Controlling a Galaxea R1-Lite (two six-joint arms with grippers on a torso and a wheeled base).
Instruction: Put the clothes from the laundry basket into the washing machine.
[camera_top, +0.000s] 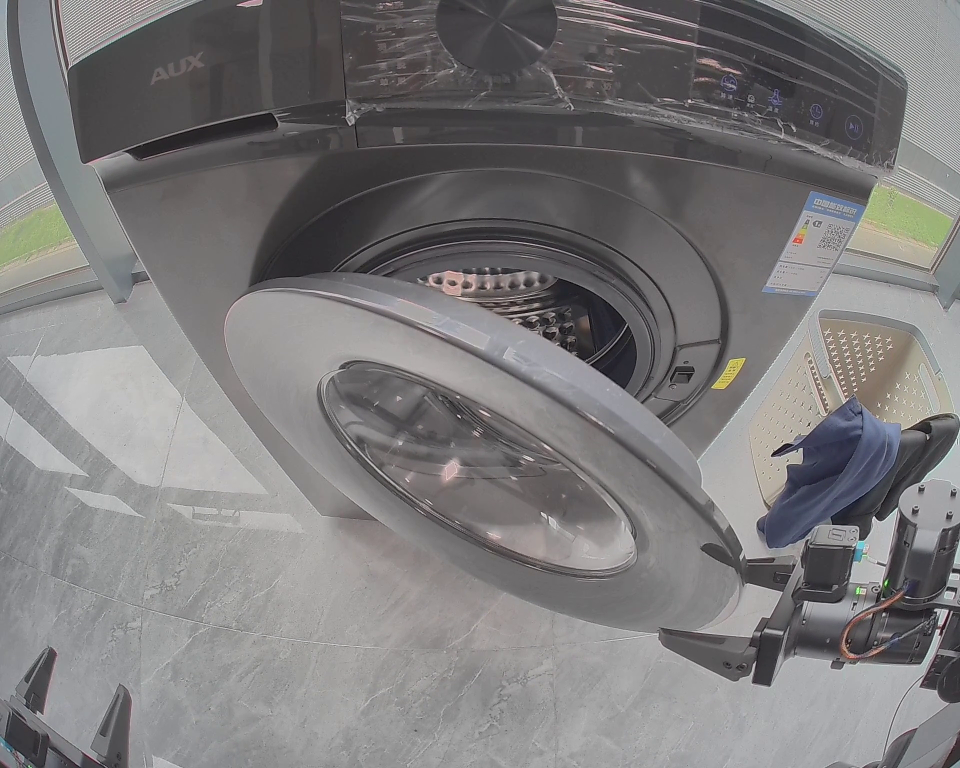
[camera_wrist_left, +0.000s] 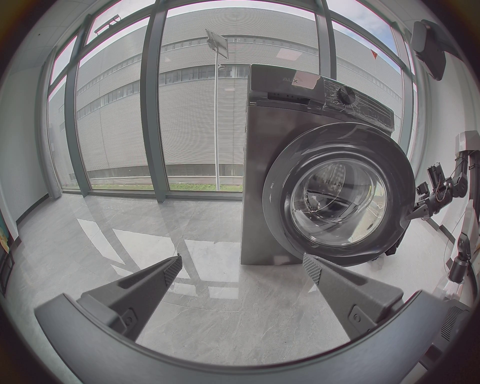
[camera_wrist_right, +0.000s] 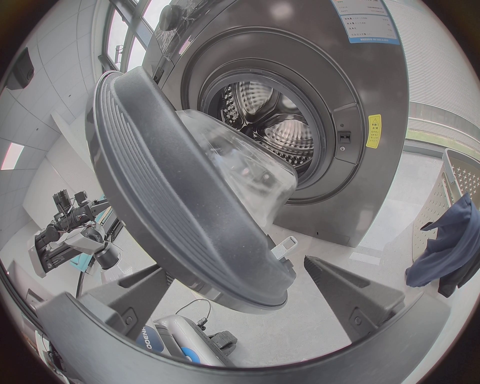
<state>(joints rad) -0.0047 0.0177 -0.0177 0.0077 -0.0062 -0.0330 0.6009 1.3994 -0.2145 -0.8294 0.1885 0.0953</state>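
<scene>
Head view: straddling the washing machine door (camera_top: 300, 330) rim with the right gripper (camera_top: 733, 605), jaws apart, well away from the clothes (camera_top: 835, 470) draping the laundry basket (camera_top: 880, 365); holding the left gripper (camera_top: 75, 690) spread too.

Dark grey front-loading washing machine (camera_top: 300, 200): round glass-windowed door (camera_top: 480, 450) swung wide open from its nine o'clock hinge, steel drum (camera_top: 520, 300) exposed. Cream perforated laundry basket (camera_top: 880, 365) on the floor at four o'clock of the machine; navy garment (camera_top: 835, 470) and black garment (camera_top: 925, 440) draped over its near rim
</scene>
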